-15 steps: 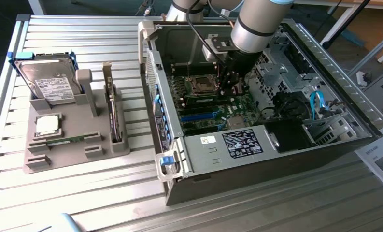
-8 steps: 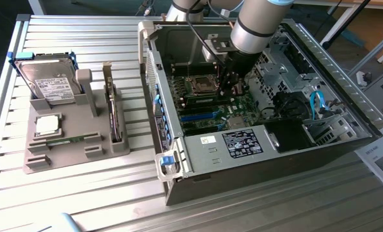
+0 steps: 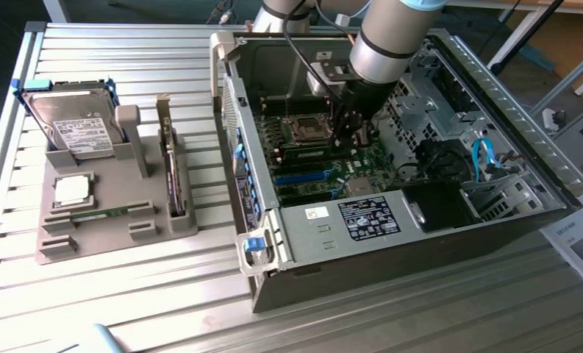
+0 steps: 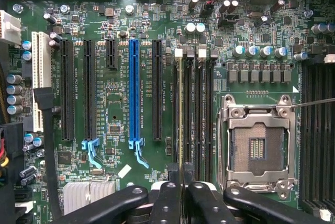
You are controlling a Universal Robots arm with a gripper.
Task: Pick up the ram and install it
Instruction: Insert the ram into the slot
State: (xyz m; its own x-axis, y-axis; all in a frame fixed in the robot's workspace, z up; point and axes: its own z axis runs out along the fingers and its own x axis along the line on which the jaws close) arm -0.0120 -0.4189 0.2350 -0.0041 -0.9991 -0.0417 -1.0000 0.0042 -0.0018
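Note:
Seen edge-on in the wrist view, the ram (image 4: 180,109) is a thin green stick standing in the first of the black memory slots (image 4: 202,114), beside the empty processor socket (image 4: 256,148). My gripper (image 4: 180,174) is shut on the near end of the stick, with a black finger on either side of it. In the exterior view the gripper (image 3: 350,136) reaches straight down into the open computer case (image 3: 271,220), next to the socket (image 3: 306,129). There the stick shows to the left of the gripper.
A grey fixture (image 3: 85,235) on the slatted table at the exterior view's left holds a silver hard drive (image 3: 76,129), a square processor chip (image 3: 73,190) and a flat green stick (image 3: 105,214). Cables and drive cages (image 3: 487,165) crowd the case's far side.

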